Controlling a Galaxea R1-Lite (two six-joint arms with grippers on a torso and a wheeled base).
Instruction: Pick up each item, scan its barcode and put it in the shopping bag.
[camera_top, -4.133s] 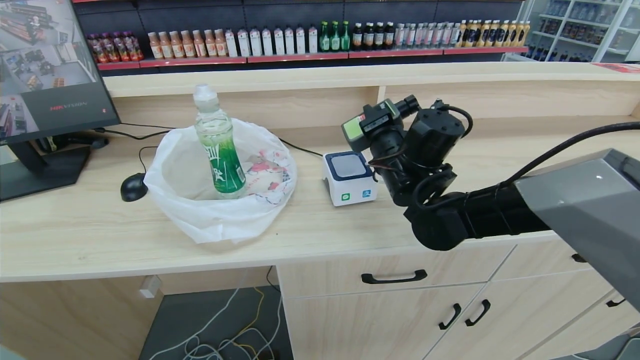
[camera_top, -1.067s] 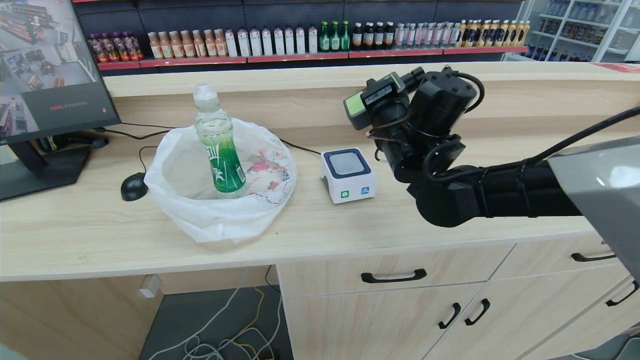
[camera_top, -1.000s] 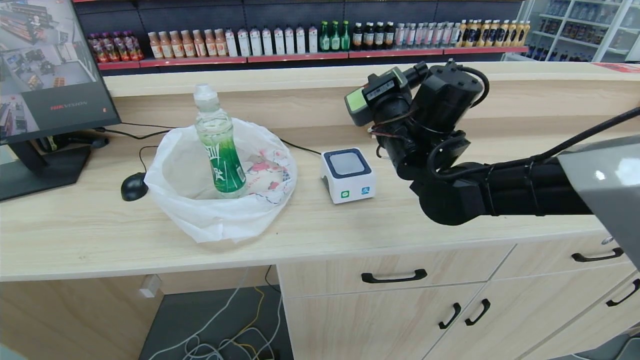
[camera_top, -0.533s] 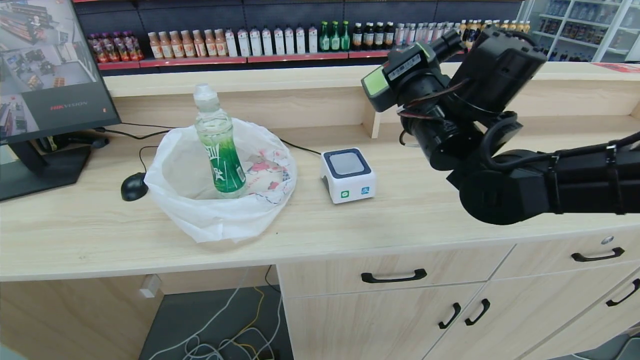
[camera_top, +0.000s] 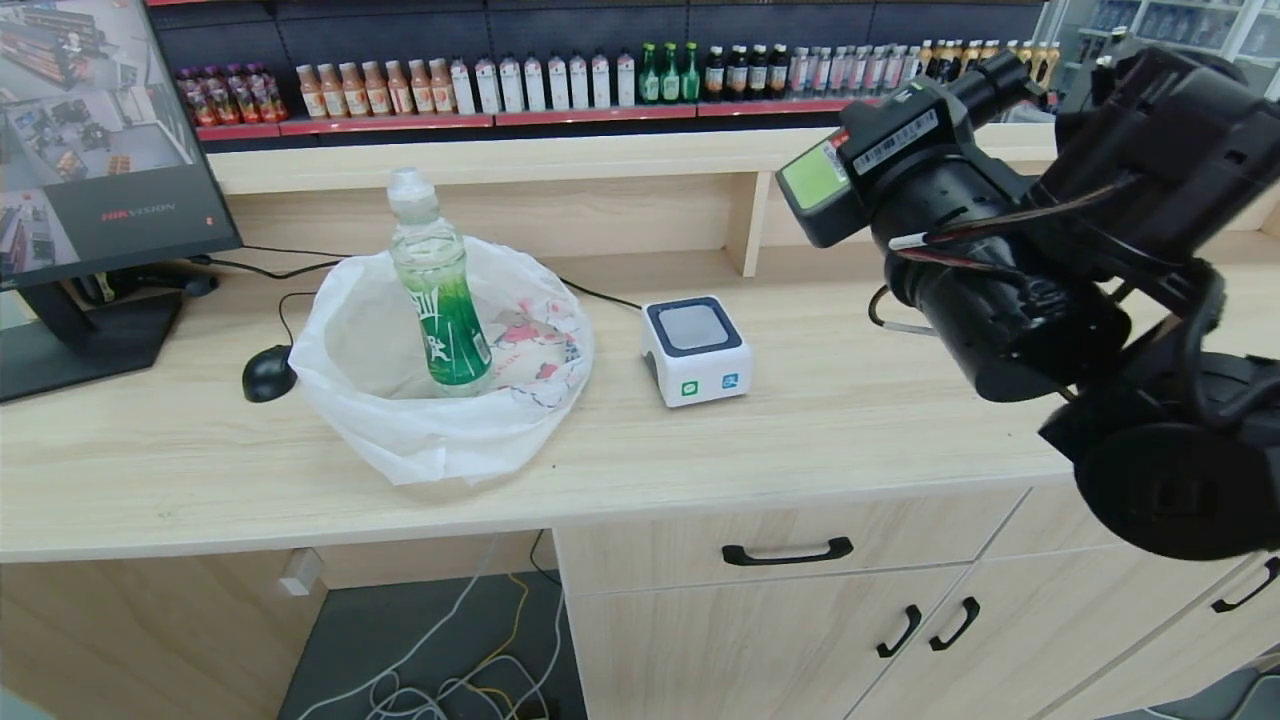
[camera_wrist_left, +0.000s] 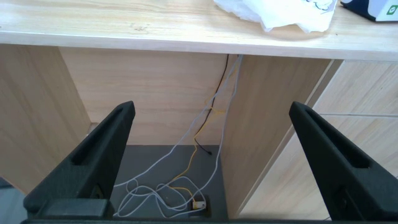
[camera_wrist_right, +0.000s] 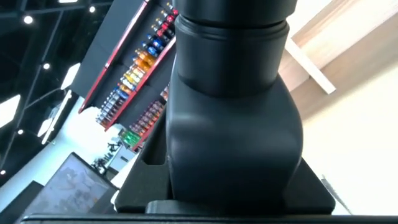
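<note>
A clear bottle with a green label (camera_top: 440, 300) stands upright inside the white shopping bag (camera_top: 440, 430) on the wooden counter (camera_top: 800, 420). The small white barcode scanner (camera_top: 695, 350) sits just right of the bag. My right arm (camera_top: 1000, 310) hangs high over the counter's right end, well to the right of the scanner; its gripper is closed on a black object. In the left wrist view my left gripper (camera_wrist_left: 211, 155) is open with nothing in it, below the counter's front edge, with the bag's (camera_wrist_left: 280, 12) lower edge above it.
A monitor (camera_top: 90, 150) and a black mouse (camera_top: 267, 375) stand left of the bag. A raised ledge runs behind the counter, with bottle shelves (camera_top: 600, 80) beyond. Drawers (camera_top: 790, 552) sit under the counter's right part. Loose cables (camera_wrist_left: 180, 186) lie on the floor.
My right arm has risen and swung right, away from the scanner and closer to the head camera. Bottle, bag and scanner have not moved.
</note>
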